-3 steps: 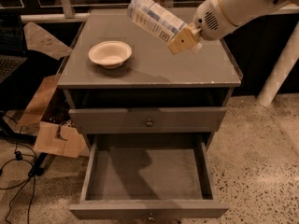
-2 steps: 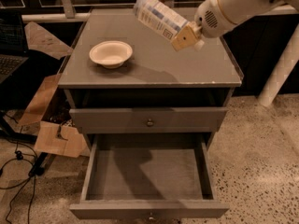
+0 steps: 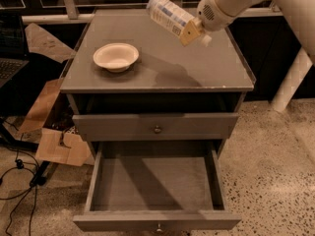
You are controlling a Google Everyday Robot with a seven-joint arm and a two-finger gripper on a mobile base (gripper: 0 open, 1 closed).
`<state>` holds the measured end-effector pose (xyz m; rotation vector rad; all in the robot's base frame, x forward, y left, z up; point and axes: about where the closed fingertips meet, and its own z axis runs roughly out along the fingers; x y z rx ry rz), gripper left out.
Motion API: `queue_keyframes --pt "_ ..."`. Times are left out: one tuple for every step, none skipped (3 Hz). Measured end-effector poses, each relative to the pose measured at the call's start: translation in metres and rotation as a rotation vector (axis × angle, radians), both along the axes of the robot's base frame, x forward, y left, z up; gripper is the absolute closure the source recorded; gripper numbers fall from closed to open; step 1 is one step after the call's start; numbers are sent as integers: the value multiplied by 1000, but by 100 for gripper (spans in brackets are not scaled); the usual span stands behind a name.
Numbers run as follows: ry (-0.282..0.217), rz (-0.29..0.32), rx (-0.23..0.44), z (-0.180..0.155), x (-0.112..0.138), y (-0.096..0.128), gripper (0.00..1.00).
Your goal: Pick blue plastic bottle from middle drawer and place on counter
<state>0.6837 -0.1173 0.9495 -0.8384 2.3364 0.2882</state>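
My gripper is shut on the blue plastic bottle and holds it tilted in the air above the back right of the counter. The bottle is clear with a white-blue label; its capped end lies in the gripper, and the cap pokes out below. The bottle's far end points up and left. The middle drawer stands pulled open below, with a bare grey floor and a small knob on its front.
A shallow cream bowl sits on the left of the counter. A shut drawer front with a knob is above the open drawer. Cardboard pieces and cables lie on the floor at left. A white post stands at right.
The gripper has carried the bottle toward the back of the counter. The bowl and the drawer have not moved.
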Motion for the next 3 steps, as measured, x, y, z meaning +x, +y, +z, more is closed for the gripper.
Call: queue_keyframes --pt "36 -193 -34 -17 31 -10 100" --pt "86 -291 -16 -45 37 -24 100" --pt "104 -241 -19 -55 34 -13 100"
